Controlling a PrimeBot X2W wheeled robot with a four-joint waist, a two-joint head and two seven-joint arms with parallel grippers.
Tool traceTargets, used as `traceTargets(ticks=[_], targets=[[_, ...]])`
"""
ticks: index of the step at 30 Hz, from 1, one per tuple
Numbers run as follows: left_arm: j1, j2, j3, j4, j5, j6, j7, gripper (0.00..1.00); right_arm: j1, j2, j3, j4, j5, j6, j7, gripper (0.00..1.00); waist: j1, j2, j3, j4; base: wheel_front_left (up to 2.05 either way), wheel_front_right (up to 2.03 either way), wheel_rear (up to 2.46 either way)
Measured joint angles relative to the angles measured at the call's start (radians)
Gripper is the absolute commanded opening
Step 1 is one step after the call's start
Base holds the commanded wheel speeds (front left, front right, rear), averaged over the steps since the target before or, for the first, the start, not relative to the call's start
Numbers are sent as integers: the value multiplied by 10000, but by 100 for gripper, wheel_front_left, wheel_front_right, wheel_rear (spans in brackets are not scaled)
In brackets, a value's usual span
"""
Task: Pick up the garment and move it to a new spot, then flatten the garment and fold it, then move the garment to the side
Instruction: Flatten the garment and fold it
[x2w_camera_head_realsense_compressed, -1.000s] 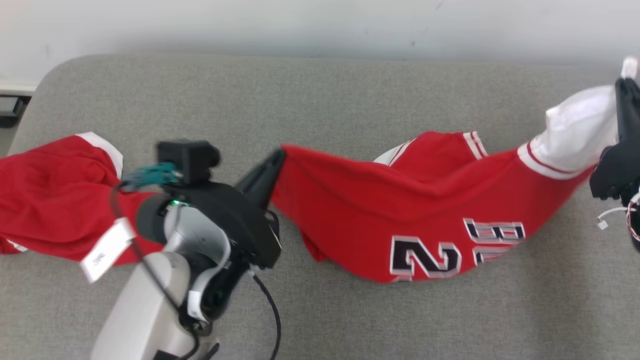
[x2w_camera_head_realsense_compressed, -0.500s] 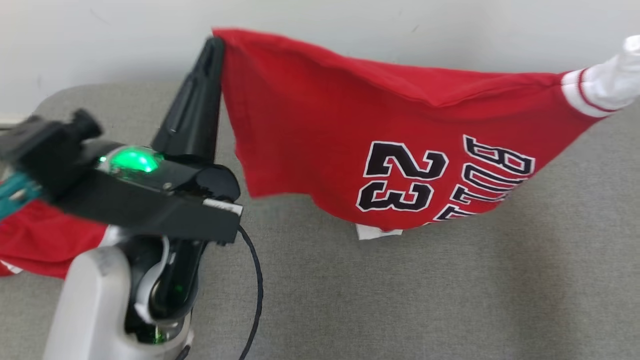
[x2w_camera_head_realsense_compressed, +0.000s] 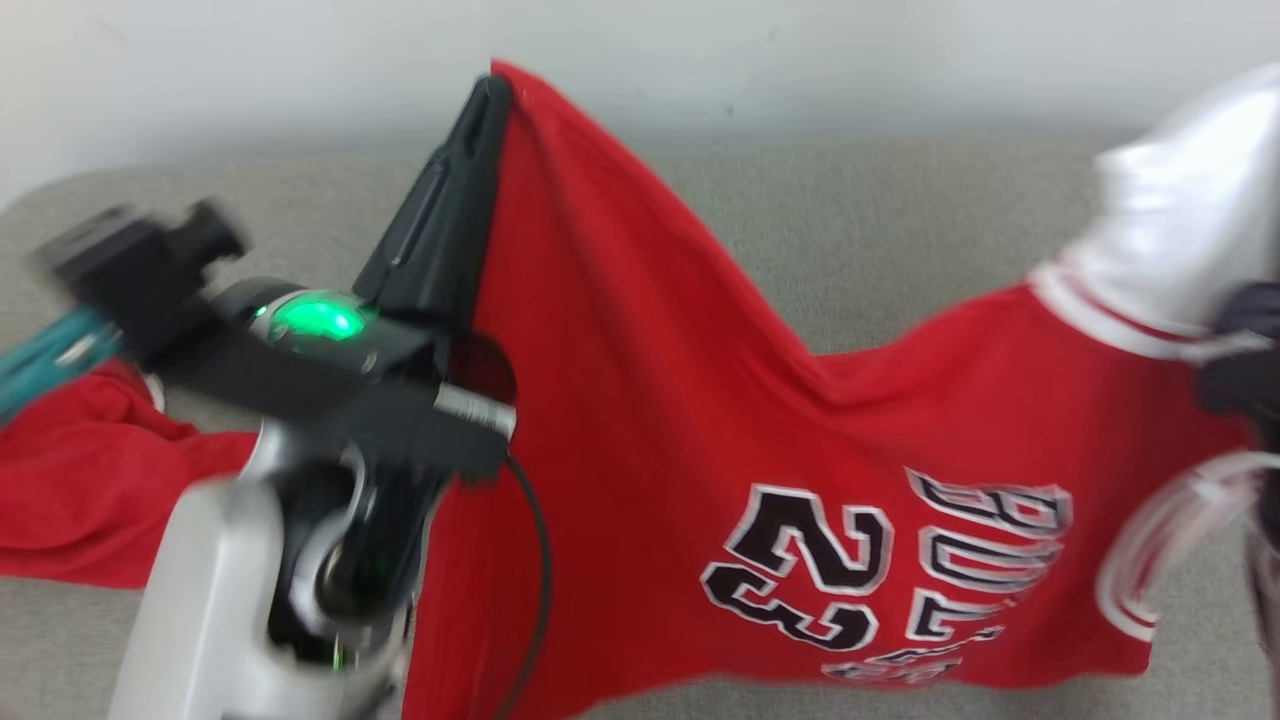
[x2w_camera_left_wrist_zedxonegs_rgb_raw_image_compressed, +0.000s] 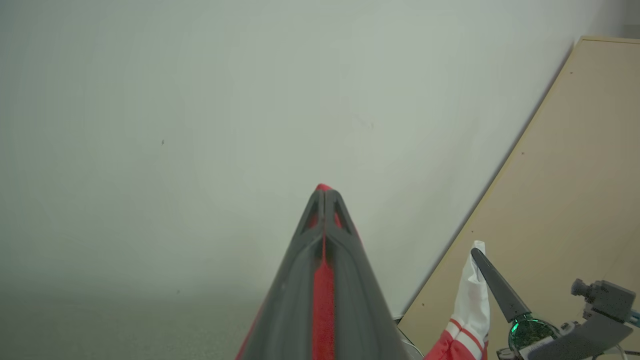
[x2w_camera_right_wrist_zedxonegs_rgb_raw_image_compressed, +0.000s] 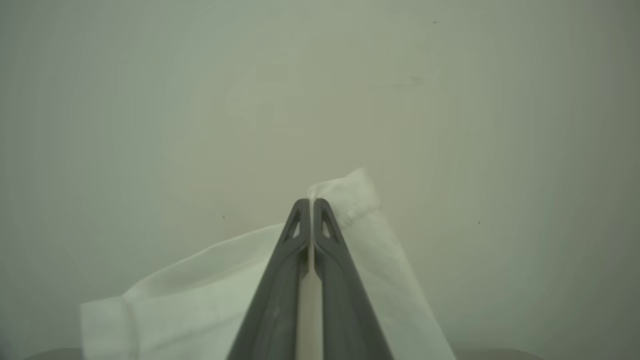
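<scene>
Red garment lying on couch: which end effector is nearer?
Left. The left end effector pinches the jersey beside the red garment; right end effector grips the white sleeve, far right.

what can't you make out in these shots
- Lettering beside the 23 on the red fabric jersey: head view, motion blur and folds.
- Jersey's lower edge: head view, cut by the bottom edge, partly behind the pale left arm.
- Crumpled red cloth at left: head view, partly behind that arm, cut by the left edge.

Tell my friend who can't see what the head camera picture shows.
A red number 23 jersey hangs over a grey padded surface, its top corner pinched by the robot's left hand. Its white sleeve is raised at the right; another red garment lies far left.
</scene>
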Motion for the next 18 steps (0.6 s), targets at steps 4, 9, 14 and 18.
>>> traceTargets(ticks=[4, 9, 14, 18], targets=[[-1289, -15, 364, 2543, 777, 84, -171, 0, -1919, 77, 846, 2899, 21, 199, 290, 0, 3, 1, 475, -129, 0, 0, 0], [-3527, -48, 836, 3981, 1434, 88, -786, 0, -5008, 104, 1116, 4780, -178, 249, 303, 0, 4, 3, 998, -282, 0, 0, 0], [-5944, -88, 882, 4617, 1287, 63, -2174, 0, -7753, -330, 834, 4537, -186, 579, -510, 0, 3, 2, 1653, -424, 0, 0, 0], [-6209, -113, 894, 4481, 1003, -399, -2947, 0, -7642, -510, 924, 3977, -182, 982, -742, 0, 4, 2, 2034, -426, 0, 0, 0]])
